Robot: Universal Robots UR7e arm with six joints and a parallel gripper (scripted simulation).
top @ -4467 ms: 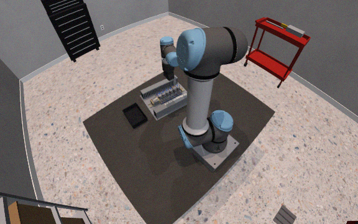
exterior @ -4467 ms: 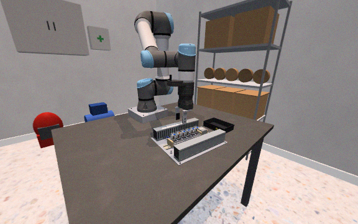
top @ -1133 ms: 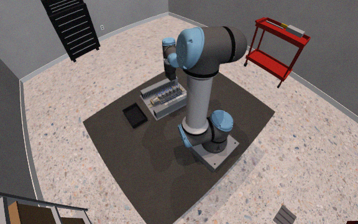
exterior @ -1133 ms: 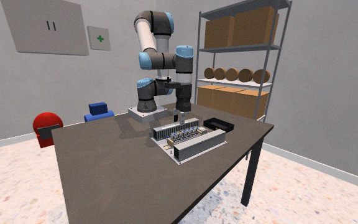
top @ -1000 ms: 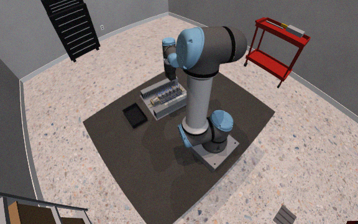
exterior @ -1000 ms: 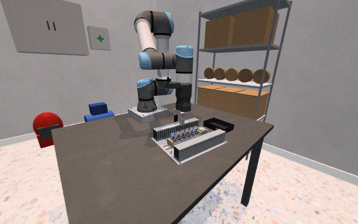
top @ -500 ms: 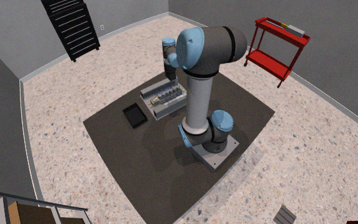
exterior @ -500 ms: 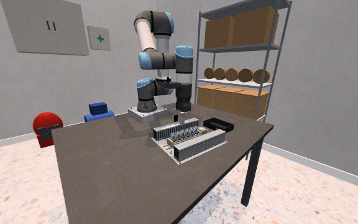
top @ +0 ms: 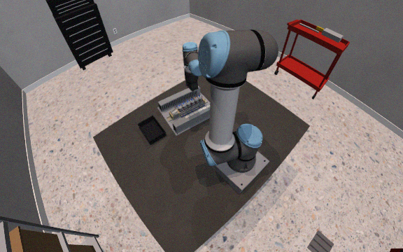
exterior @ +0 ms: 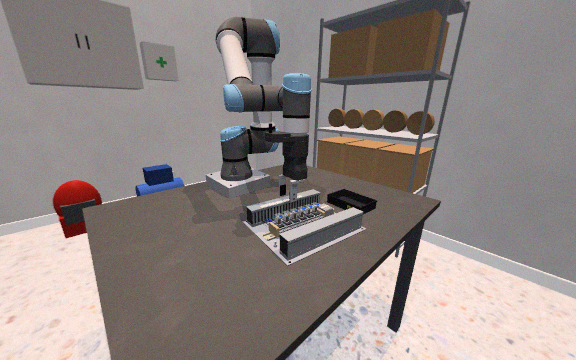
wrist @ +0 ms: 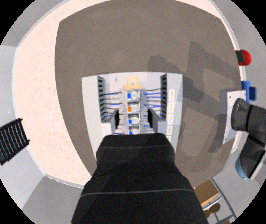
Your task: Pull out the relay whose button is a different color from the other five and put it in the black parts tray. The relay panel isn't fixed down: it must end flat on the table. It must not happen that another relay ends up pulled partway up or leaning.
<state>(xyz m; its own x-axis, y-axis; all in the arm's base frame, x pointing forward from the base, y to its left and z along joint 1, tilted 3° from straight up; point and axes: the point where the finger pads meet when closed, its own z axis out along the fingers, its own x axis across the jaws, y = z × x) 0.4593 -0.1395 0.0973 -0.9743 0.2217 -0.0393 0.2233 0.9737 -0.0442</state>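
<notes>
The relay panel (top: 180, 129) (exterior: 288, 258) (wrist: 91, 106) lies flat on the dark table, with a row of relays (top: 189, 104) (exterior: 298, 217) between two grey slotted ducts. Most buttons look blue. In the wrist view one relay (wrist: 129, 104) shows an orange button, just ahead of my fingers. My gripper (top: 196, 94) (exterior: 288, 194) (wrist: 133, 115) is open and empty, pointing straight down a little above the relay row. The black parts tray (top: 151, 129) (exterior: 352, 200) sits empty on the table beside the panel's end. It is hidden in the wrist view.
The arm's base (top: 238, 164) (exterior: 235, 180) stands on the table behind the panel. A shelf rack with boxes (exterior: 383, 100) stands past the table's far edge. A red cart (top: 310, 49) and a black cabinet (top: 80, 31) stand on the floor, well away.
</notes>
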